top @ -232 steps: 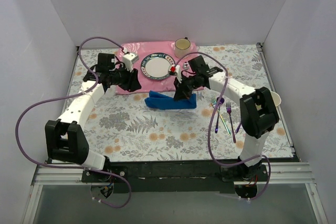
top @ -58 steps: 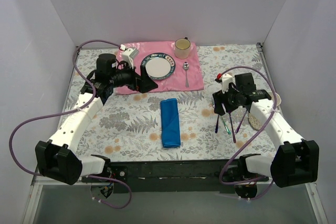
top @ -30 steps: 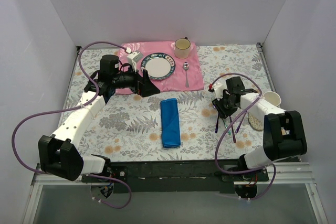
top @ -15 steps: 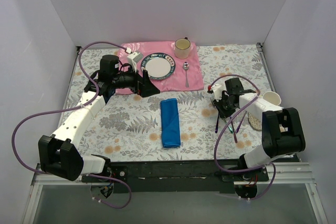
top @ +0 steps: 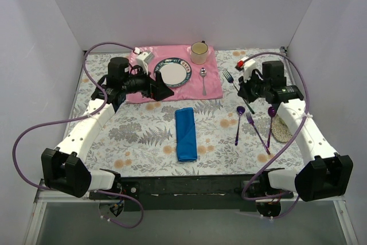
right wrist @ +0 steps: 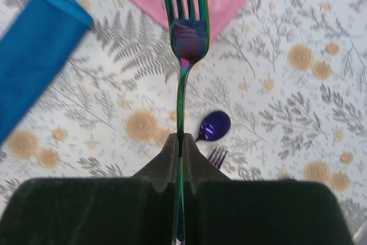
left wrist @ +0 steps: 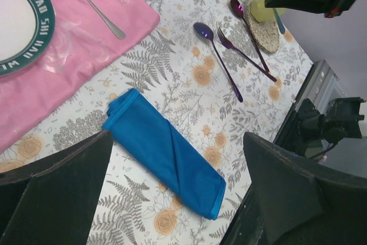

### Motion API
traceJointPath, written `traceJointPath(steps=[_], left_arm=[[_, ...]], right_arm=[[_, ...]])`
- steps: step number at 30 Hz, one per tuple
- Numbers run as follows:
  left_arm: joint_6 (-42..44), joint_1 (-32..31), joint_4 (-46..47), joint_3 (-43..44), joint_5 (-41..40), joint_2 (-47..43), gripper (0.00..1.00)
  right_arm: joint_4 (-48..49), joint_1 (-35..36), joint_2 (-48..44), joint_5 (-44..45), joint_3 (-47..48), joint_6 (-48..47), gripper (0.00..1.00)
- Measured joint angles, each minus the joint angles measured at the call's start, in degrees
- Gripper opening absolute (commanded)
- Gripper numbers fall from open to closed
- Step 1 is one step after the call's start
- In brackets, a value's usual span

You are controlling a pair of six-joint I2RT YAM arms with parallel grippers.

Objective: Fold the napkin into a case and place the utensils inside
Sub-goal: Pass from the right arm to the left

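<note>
One fork point(right wrist: 186, 32) pinched by its handle in the right gripper point(right wrist: 180, 142) above the tablecloth point(top: 137, 136), left gripper point(top: 161, 89) spread wide, holding nothing, by the placemat point(top: 212, 87), blue case point(top: 186, 134) flat mid-table, three more utensils point(top: 256, 131) right of it.

Plenty of room at 9 o'clock of the case point(top: 186, 134), just bare tablecloth point(top: 137, 136). 3 o'clock's cluttered tho: spoons point(top: 240, 110), small fork point(top: 250, 117), coaster point(top: 281, 130). 12 o'clock blocked by placemat point(top: 213, 87) w/ plate point(top: 172, 73) & mug point(top: 199, 53).
</note>
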Motion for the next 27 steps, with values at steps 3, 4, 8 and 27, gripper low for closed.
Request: traceJointPath(steps=[3, 4, 8, 27], left_arm=[[-1.0, 0.0, 2.1, 0.6, -0.9, 0.9, 0.97], [-1.3, 0.0, 2.8, 1.1, -1.1, 1.4, 0.96], [-3.5, 0.0, 8.5, 2.0, -0.3, 4.1, 0.82], [-4.2, -4.8, 29.7, -0.5, 7.5, 13.4, 0.43]], right_arm=[[0.8, 0.0, 0.6, -5.8, 4.5, 5.7, 0.01], [1.3, 0.0, 0.9, -7.2, 4.8, 7.4, 0.01], [4.3, 1.7, 2.1, -12.5, 4.0, 18.9, 0.01], [15.8, 19.7, -1.3, -10.0, -4.8, 48.0, 0.01]])
